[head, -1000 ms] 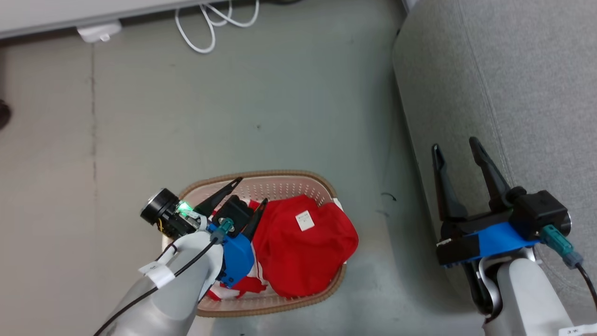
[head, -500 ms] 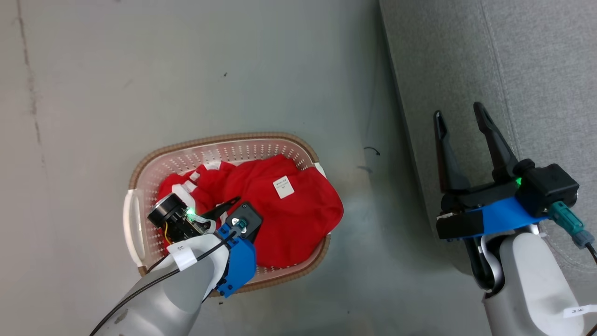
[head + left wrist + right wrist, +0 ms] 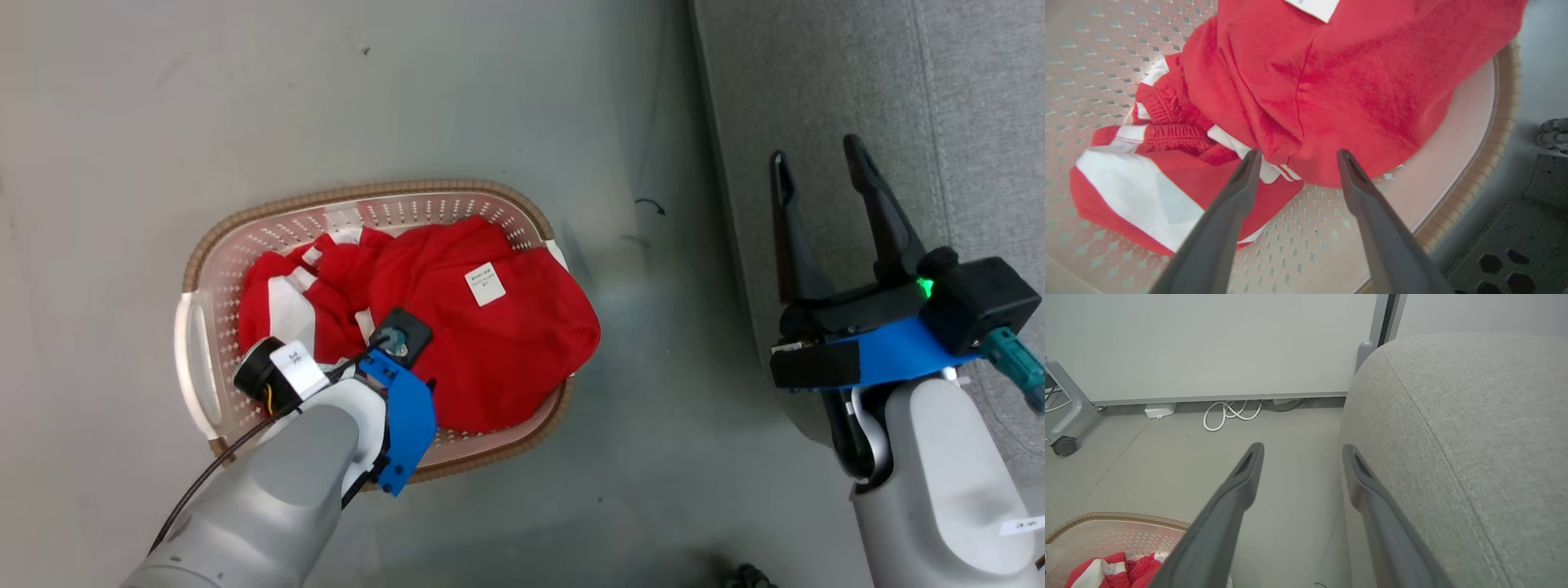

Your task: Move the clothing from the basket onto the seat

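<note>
Clothing [image 3: 490, 343] heaped in basket [image 3: 367, 193], none on seat [image 3: 898, 82]; long axis of heap across the basket from its handle side toward the seat side, with the plain red garment and its white tag [image 3: 486, 284] uppermost and the white-striped one beneath and to the robot's left. Left pincer [image 3: 1298, 153] pointed down into the basket, spread wide and empty, tips astride the near hem of the top garment where white stripes show; contact with the fabric not determinable. Right pincer [image 3: 816, 151] likewise wide and empty, held over the seat's rounded edge, well apart from the basket; left arm plainly the nearer. Judged: a straight descent and closure on the hem fold required next; risk of gathering one layer alone, or of striking the perforated bottom. Basket on bare grey floor [image 3: 408, 82], beside the seat with a strip of floor between. Beyond: pale wall panel [image 3: 1208, 343], white cable [image 3: 1224, 416] coiled at its foot, castor [image 3: 1063, 446] of a grey frame.
</note>
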Motion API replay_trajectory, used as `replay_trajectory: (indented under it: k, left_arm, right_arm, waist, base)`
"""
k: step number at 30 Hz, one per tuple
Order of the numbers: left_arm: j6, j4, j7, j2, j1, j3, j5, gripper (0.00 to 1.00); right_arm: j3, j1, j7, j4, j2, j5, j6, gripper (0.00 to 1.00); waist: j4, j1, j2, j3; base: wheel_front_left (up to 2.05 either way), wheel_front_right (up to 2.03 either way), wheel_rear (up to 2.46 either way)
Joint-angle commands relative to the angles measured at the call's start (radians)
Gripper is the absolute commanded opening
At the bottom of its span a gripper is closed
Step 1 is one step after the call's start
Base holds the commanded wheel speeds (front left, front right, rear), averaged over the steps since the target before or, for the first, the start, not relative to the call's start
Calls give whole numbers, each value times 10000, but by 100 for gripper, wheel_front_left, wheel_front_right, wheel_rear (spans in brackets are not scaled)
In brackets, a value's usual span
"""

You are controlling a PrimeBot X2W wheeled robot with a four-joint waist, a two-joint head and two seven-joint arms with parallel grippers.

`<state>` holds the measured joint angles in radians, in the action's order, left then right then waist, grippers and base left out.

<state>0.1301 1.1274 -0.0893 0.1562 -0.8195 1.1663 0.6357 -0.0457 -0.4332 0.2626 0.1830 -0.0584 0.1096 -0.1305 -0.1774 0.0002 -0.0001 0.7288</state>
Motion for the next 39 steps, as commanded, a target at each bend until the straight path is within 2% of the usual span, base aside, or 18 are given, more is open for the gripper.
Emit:
replay_trajectory:
  k: [1, 10, 17, 32, 33, 34, 35, 36, 39]
  left_arm:
    - [2, -66, -183, 69, -216, 38, 294, 100]
    - [3, -79, -1197, 189, -622, 498, 1655, 100]
    - [3, -120, -1327, 107, -843, 338, 2739, 100]
    - [3, 47, -830, -88, -1430, 693, 3606, 100]
    - [3, 73, -800, -89, -1470, 734, 3587, 88]
    - [3, 95, -695, -99, -1508, 774, 3535, 39]
    - [3, 119, -571, -115, -1544, 813, 3477, 3]
    - [3, 138, -492, -141, -1539, 845, 3471, 0]
    - [3, 120, -332, -204, -1530, 919, 3469, 0]
  right_arm:
    - [-6, -217, 35, -80, -65, 70, -5, 100]
    - [-17, -533, 35, -360, -114, 105, -5, 100]
    - [-47, -650, 35, -456, -151, 164, -5, 100]
    - [-51, -762, 35, -759, -84, 160, -5, 100]
    - [-41, -751, 35, -772, -83, 149, -5, 100]
    - [-30, -753, 35, -778, -92, 146, -5, 100]
    - [-23, -763, 35, -776, -111, 148, -5, 100]
    - [-23, -771, 35, -774, -120, 141, -5, 100]
    - [-52, -800, 35, -759, -149, 128, -5, 100]
  waist:
    - [-6, -2, 1, 207]
    - [-19, -2, 1, 882]
    - [-62, -2, 1, 1341]
    - [-196, -2, 1, 2096]
    - [-189, -2, 1, 2115]
    - [-177, -2, 1, 2133]
    - [-162, -2, 1, 2146]
    - [-148, -2, 1, 2154]
    - [-102, -2, 1, 2137]
  base:
    - [0, 0, 0]
    - [0, 0, 0]
    - [0, 0, 0]
    - [0, 0, 0]
    - [0, 0, 0]
    - [0, 0, 0]
    - [0, 0, 0]
    - [0, 0, 0]
    - [0, 0, 0]
